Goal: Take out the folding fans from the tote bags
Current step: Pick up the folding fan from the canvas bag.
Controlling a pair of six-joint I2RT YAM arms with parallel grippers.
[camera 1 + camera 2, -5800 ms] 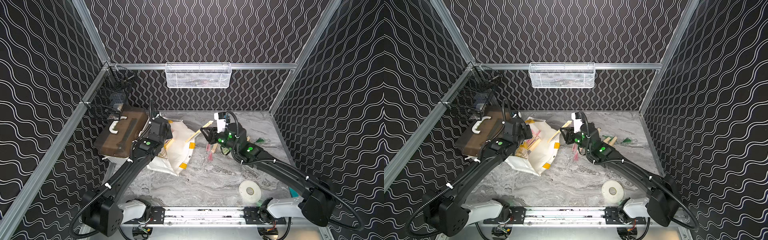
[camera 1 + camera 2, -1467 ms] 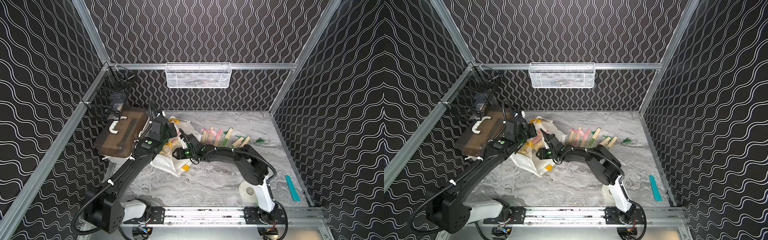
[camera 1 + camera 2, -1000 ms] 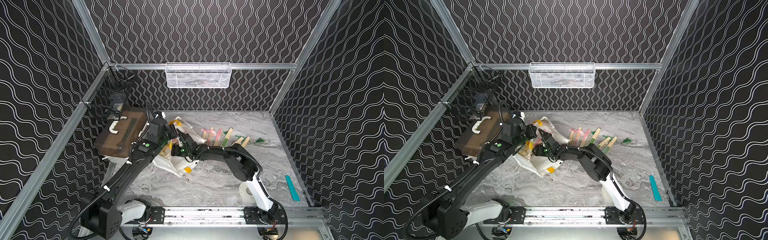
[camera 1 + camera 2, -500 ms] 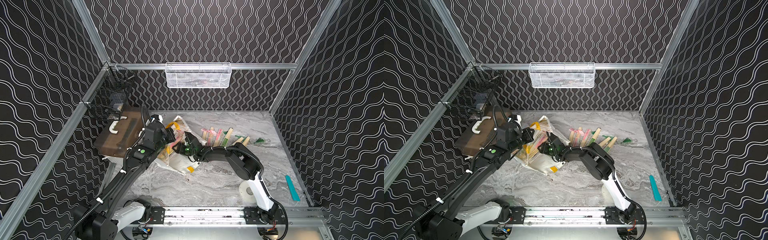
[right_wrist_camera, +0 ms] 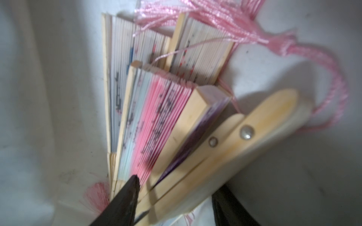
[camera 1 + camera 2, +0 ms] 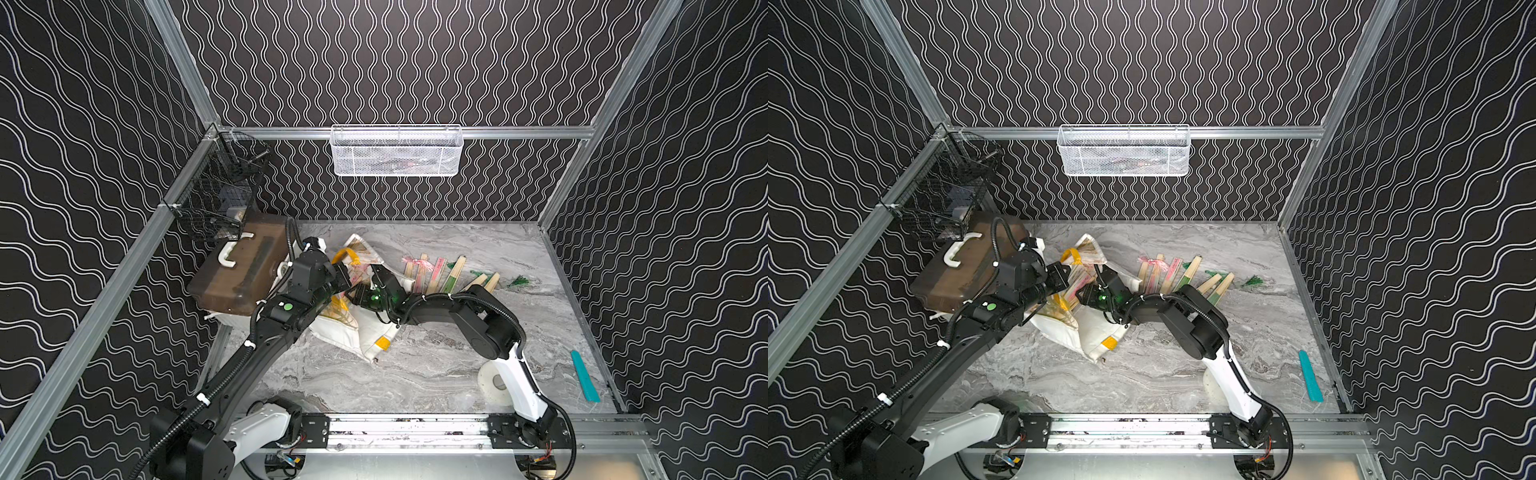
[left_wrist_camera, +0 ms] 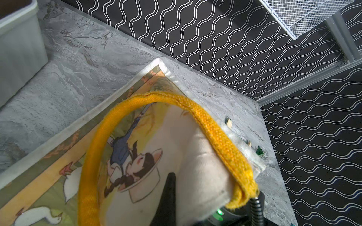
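The white tote bag [image 6: 374, 332] [image 6: 1092, 332] lies on its side left of centre, its yellow handle [image 7: 215, 133] raised. My left gripper [image 6: 343, 278] [image 6: 1063, 276] is shut on the bag's rim and holds the mouth up; one black finger [image 7: 167, 197] shows against the fabric, the other is hidden. My right gripper [image 6: 355, 296] [image 5: 176, 193] reaches into the mouth. It is part open around the bamboo ends of two folding fans [image 5: 225, 148]. More fans [image 5: 156, 117] with pink tassels lie inside. Several fans [image 6: 436, 272] [image 6: 1167, 270] lie in a row on the table.
A brown-lidded white box [image 6: 241, 270] stands right behind the left arm. A tape roll [image 6: 494, 380] lies by the right arm's base, and a teal strip [image 6: 584, 376] by the right wall. A white mesh basket [image 6: 397, 151] and a black wire basket [image 6: 220, 195] hang on the walls.
My left gripper still holds the bag's rim and has moved only a little. The right gripper has gone further into the mouth and its jaws have opened wider around the fans.
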